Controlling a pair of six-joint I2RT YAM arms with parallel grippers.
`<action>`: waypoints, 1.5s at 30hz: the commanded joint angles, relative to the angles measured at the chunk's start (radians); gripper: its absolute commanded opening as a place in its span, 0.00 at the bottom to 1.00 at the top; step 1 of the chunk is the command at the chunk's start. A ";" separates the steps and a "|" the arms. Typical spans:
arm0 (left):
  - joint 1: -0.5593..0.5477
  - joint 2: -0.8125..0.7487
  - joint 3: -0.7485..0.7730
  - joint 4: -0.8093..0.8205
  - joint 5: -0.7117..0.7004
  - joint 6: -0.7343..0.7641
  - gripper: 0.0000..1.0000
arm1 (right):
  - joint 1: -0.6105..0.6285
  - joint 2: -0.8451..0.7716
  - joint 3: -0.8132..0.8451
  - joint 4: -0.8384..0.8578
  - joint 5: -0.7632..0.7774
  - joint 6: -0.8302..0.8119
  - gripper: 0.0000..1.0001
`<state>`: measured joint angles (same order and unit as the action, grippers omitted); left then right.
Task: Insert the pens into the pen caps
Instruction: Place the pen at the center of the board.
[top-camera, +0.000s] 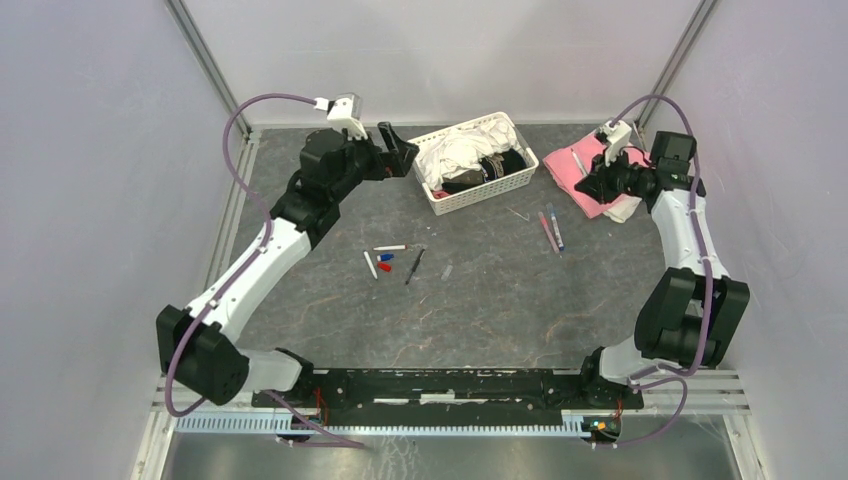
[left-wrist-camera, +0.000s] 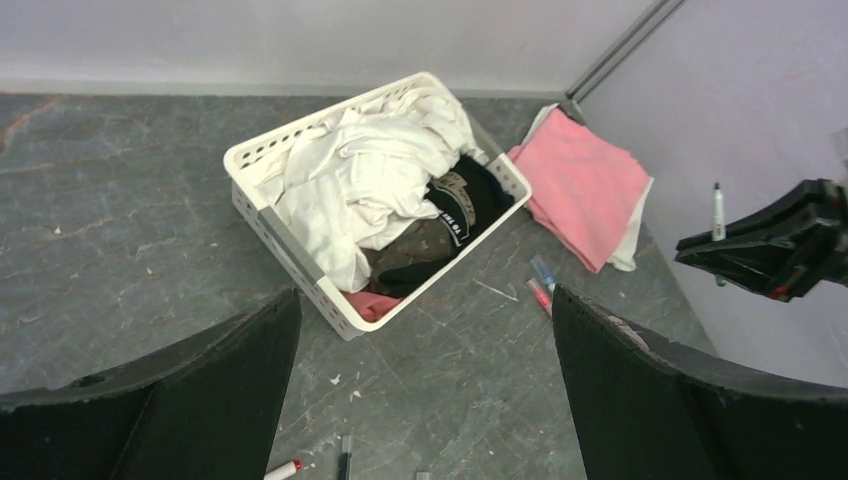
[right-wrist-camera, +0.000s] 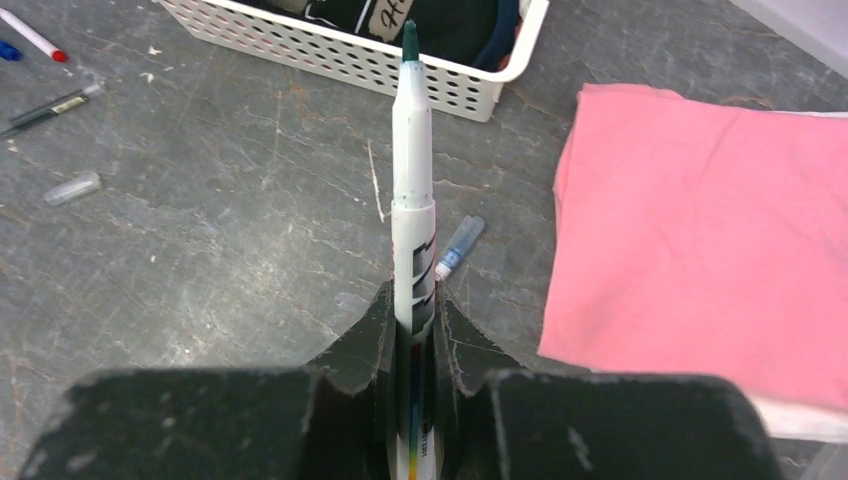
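My right gripper (right-wrist-camera: 412, 300) is shut on a white pen with a dark green tip (right-wrist-camera: 411, 190), which points forward past the fingers. In the top view this gripper (top-camera: 592, 183) hovers over the pink cloth at the back right. My left gripper (top-camera: 400, 150) is open and empty, raised beside the white basket; its jaws stand wide apart in the left wrist view (left-wrist-camera: 425, 305). Two white pens (top-camera: 390, 247), a dark pen (top-camera: 414, 266), a blue cap (top-camera: 387, 257), a red cap (top-camera: 384, 267) and a clear cap (top-camera: 447, 271) lie mid-table. A pinkish pen (top-camera: 547, 230) and a blue-ended pen (top-camera: 555, 228) lie further right.
A white basket (top-camera: 462, 198) full of clothes stands at the back centre. A folded pink cloth (top-camera: 570, 165) lies at the back right, also in the right wrist view (right-wrist-camera: 700, 220). Enclosure walls ring the grey table.
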<state>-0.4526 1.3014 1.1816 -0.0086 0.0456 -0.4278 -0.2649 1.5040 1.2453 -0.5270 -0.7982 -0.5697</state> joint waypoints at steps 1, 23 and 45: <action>0.006 0.071 0.100 -0.111 -0.020 0.001 0.99 | -0.001 0.016 0.022 0.055 -0.087 0.053 0.00; 0.008 -0.100 -0.131 -0.321 -0.378 -0.115 0.98 | 0.459 0.132 -0.189 0.098 0.323 0.045 0.02; 0.009 0.004 -0.081 -0.281 -0.345 -0.104 0.96 | 0.564 0.293 -0.228 0.180 0.566 0.187 0.15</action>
<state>-0.4461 1.3140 1.0718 -0.3340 -0.2878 -0.5003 0.2939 1.7473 1.0115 -0.3588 -0.2531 -0.3931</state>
